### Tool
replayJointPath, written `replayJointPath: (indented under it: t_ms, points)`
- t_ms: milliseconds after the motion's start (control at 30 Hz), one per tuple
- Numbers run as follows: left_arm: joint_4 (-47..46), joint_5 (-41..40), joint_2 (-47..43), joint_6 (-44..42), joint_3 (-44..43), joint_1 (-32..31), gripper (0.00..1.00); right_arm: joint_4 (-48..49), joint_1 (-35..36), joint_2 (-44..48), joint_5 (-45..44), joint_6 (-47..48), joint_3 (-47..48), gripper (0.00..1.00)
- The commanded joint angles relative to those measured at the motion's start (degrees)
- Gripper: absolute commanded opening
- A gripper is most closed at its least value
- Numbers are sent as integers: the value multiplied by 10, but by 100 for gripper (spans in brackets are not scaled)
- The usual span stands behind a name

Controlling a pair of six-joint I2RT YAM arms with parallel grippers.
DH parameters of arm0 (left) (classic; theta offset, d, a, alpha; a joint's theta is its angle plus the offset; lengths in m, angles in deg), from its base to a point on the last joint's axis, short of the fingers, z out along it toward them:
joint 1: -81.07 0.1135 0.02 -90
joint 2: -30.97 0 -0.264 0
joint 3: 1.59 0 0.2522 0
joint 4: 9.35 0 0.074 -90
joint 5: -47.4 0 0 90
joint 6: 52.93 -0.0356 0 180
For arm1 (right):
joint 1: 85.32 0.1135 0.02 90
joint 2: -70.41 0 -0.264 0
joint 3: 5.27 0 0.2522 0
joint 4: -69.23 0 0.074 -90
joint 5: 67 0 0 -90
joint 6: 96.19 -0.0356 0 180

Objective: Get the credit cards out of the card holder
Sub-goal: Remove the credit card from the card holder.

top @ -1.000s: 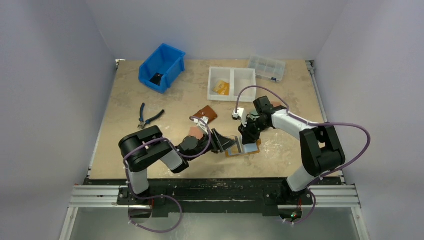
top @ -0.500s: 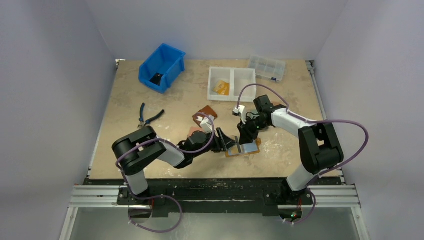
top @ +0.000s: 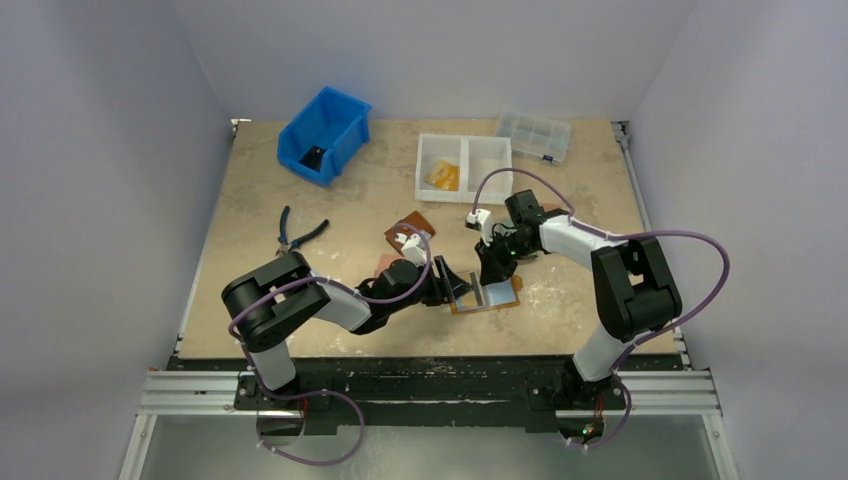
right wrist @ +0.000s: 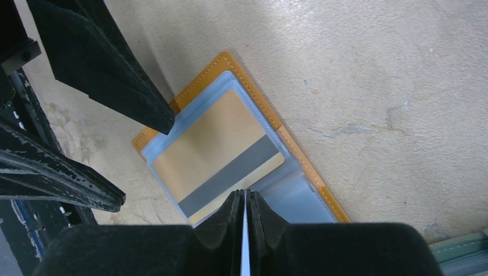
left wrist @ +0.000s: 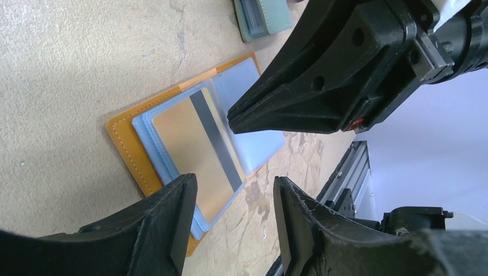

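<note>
Shows the card holder (top: 487, 298) (left wrist: 124, 144) (right wrist: 253, 92) open flat on the table (top: 300, 200), an orange-yellow credit card (left wrist: 184, 138) (right wrist: 213, 155) with a grey stripe tucked in its top clear sleeve (left wrist: 262, 144). Shows the left gripper (top: 452, 285) (left wrist: 233, 213) spread wide at the holder's end. Shows the right gripper (top: 487, 275) (right wrist: 244, 198) tips pinched together at the sleeve; cannot tell whether gripping anything.

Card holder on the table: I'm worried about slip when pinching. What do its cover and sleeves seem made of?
Mustard-orange card holder cover: leather or leatherette, matte, with stitching along the edge. Clear bluish sleeves: thin soft plastic, glossy, likely slippery; the gold striped card shows through.
</note>
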Motion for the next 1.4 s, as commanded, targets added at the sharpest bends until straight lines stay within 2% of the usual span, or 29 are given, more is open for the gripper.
replayJointPath:
  t_ms: [0,167,467,733,967,1367]
  points:
    - [-3,0,-15,-5,-17,1,55,12,-1,-10,-22,-12,23,13]
    - [-3,0,-16,-4,-14,2,55,11,2,-11,-28,-8,23,11]
    - [-7,0,-16,-1,-9,1,54,11,2,41,8,7,18,11]
    - [-9,0,-19,-1,-8,2,54,1,15,20,16,17,21,10]
    - [-9,0,-22,-2,-7,2,54,1,24,-3,-11,13,23,9]
    - [-15,-3,-34,-2,6,3,55,4,26,-36,-105,-3,27,8]
